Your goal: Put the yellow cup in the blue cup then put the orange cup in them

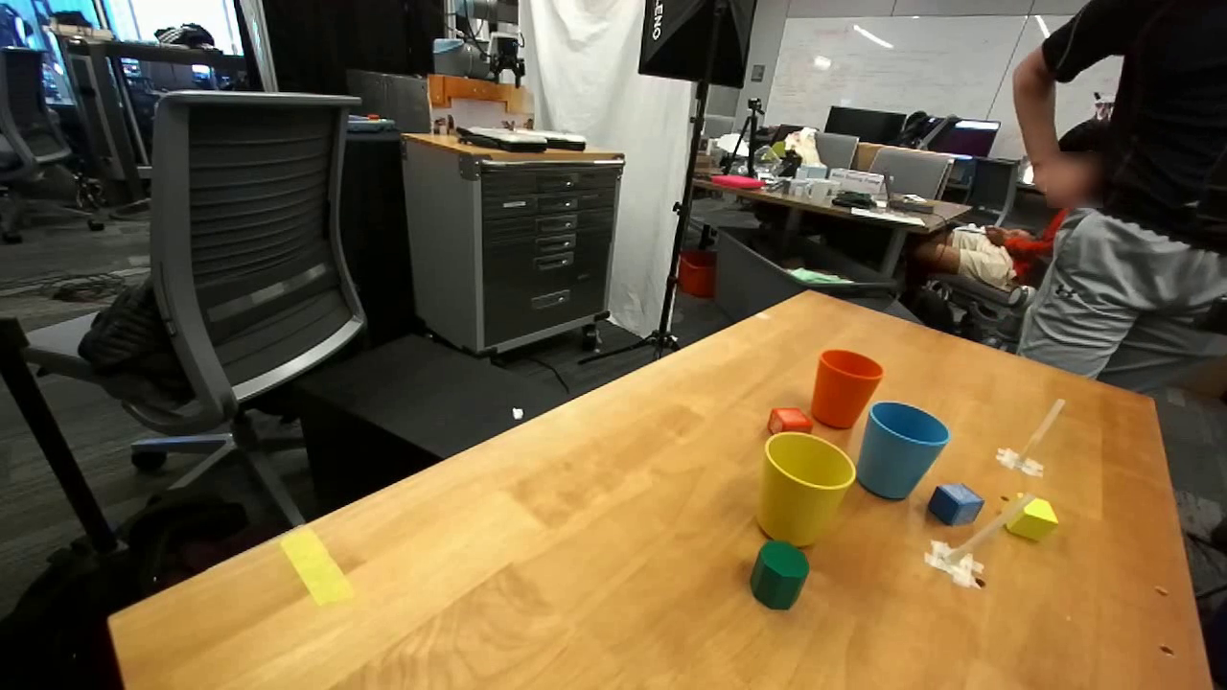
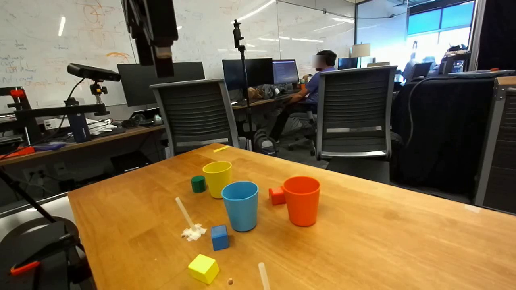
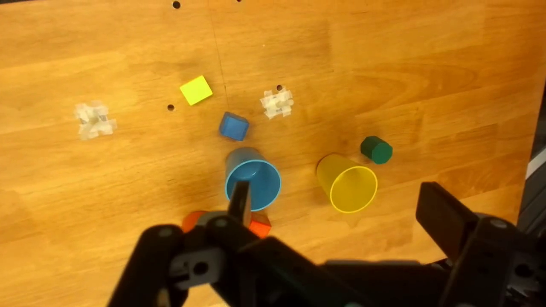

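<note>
Our tool [image 3: 335, 187], spread wide, holds nothing. Near the tapered light-blue plastic cup [image 1: 901, 455] stand a tapered yellow plastic cup [image 1: 803, 498] and a tapered orange-red plastic cup [image 1: 845, 393]; descending off-centre, we might topple the yellow one.

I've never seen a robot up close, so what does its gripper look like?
The gripper is mostly black, with two blocky fingers and, in the wrist view, a grey plate with a dark round hole. In an exterior view, a pale patch shows on one finger. I can't make out lettering or the arm itself.
</note>
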